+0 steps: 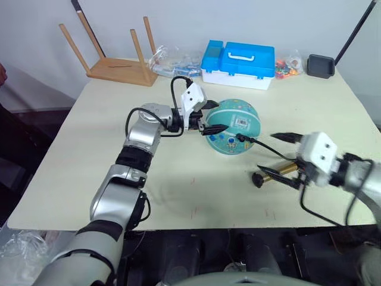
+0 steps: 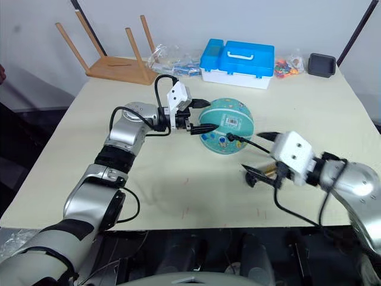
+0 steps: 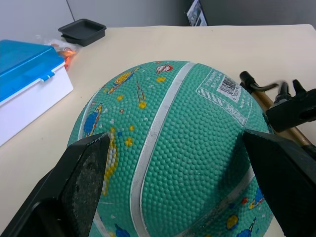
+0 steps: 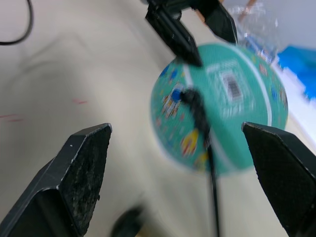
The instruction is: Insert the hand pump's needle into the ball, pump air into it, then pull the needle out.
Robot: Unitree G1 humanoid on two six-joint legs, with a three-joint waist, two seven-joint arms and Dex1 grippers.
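Note:
The teal ball (image 1: 233,126) with cartoon prints and a white barcode label rests mid-table. My left gripper (image 1: 214,117) is open, its two black fingers (image 3: 84,173) spread against the ball's left side. The needle's black fitting (image 4: 187,95) sits in the ball's front face, and the thin black hose (image 1: 268,148) trails from it to the hand pump (image 1: 284,170). That amber pump lies flat on the table to the right of the ball. My right gripper (image 1: 280,158) hangs open over the pump and hose, holding nothing.
A blue-and-white plastic case (image 1: 238,62) stands at the back, with a black tray (image 1: 320,65) and small colourful bits (image 1: 289,67) to its right. An upturned wooden stool (image 1: 119,67) and clear bags (image 1: 172,59) occupy the back left. The table's front edge (image 1: 196,223) is close.

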